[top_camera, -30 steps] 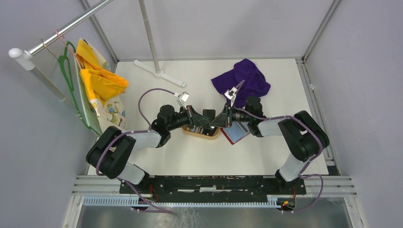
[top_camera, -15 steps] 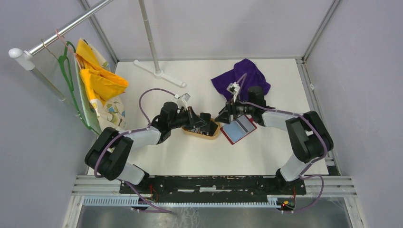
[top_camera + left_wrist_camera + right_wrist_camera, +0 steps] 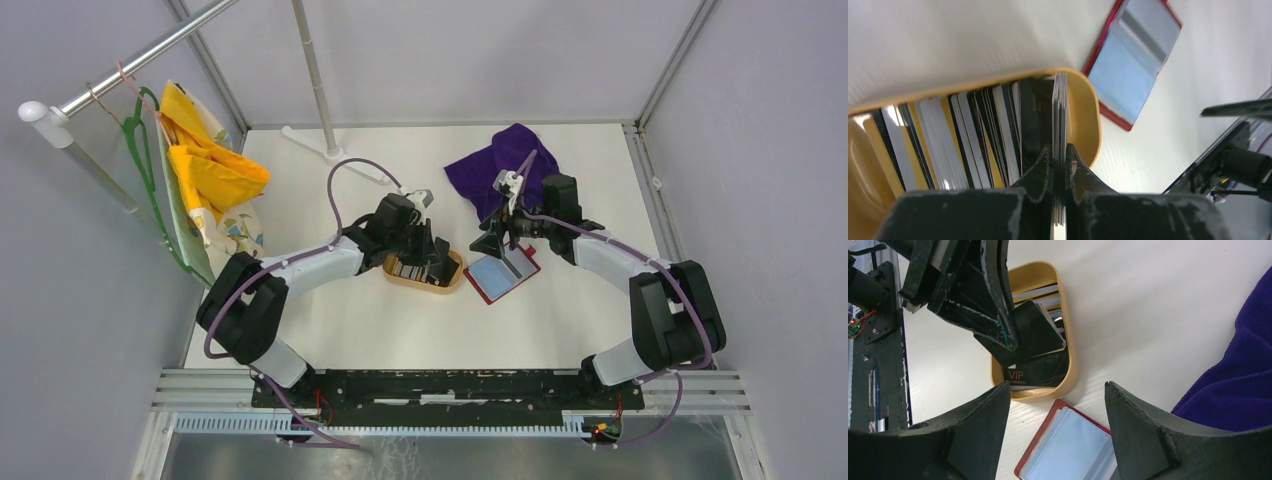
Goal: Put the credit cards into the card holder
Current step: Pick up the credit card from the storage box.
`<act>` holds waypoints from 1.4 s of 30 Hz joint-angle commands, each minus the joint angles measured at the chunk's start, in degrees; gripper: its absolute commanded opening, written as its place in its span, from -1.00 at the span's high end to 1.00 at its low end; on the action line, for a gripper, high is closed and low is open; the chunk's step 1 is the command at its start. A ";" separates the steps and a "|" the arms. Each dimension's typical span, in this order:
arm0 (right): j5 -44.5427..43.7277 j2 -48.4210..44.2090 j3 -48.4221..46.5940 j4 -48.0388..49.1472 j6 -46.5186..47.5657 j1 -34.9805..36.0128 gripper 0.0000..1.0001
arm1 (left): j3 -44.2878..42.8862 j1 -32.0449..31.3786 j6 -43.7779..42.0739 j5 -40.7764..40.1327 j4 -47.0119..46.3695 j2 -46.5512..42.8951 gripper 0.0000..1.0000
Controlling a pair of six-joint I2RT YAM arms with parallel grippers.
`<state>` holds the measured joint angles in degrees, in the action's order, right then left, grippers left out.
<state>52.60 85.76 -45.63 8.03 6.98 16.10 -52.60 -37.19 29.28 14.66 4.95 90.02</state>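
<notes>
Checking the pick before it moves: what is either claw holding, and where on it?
The left claw pinches a few thin dark plastic cards by one end; the right claw is open and empty.

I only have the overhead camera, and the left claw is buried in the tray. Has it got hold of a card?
Observer: Yes. The left wrist view shows the left claw shut on a thin stack of cards, seen edge-on, not a single card.
Operator: What else is in the tray?
Observer: A row of cards standing on edge fills the tray.
Operator: And the right claw?
Observer: The right wrist view shows the right claw open, above the far edge of the opened card holder.
</notes>
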 commanded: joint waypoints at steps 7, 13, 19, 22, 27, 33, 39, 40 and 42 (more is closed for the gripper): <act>2.60 -0.48 -0.87 -0.21 1.54 -0.37 -0.49 | -2.59 -1.30 -4.01 -1.31 4.27 1.70 0.96; 3.02 -0.44 -0.87 -0.17 1.45 -0.45 -0.49 | -3.12 -1.43 -3.17 1.17 2.08 4.13 0.93; 3.65 -0.15 -0.96 -0.16 1.22 -0.54 -0.49 | -3.32 -2.34 -1.88 2.98 0.23 5.66 0.77; 3.82 -0.22 -0.96 -0.12 1.19 -0.58 -0.49 | -3.73 -3.25 -1.68 2.69 0.25 6.17 0.65; 4.26 -0.19 -0.96 -0.13 1.02 -0.65 -0.49 | -4.28 -3.59 -1.83 0.11 1.95 6.28 0.51; 4.70 -0.10 -1.04 -0.05 0.93 -0.70 -0.49 | -6.15 -4.65 -3.18 -5.50 5.96 5.24 0.42; 4.84 -0.15 -1.04 -0.04 0.84 -0.77 -0.49 | -7.74 -5.54 -3.77 -6.85 8.14 4.39 0.43; 4.88 -0.14 -1.04 -0.06 0.84 -0.79 -0.49 | -7.70 -5.49 -3.59 -6.11 7.92 4.16 0.43; 4.88 -0.15 -1.04 -0.03 0.84 -0.73 -0.49 | -7.63 -5.54 -3.08 -4.24 7.08 4.03 0.44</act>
<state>55.75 85.78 -45.63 6.72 7.79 15.59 -58.24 -42.50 27.49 9.13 12.56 96.31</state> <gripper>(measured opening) 0.748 0.287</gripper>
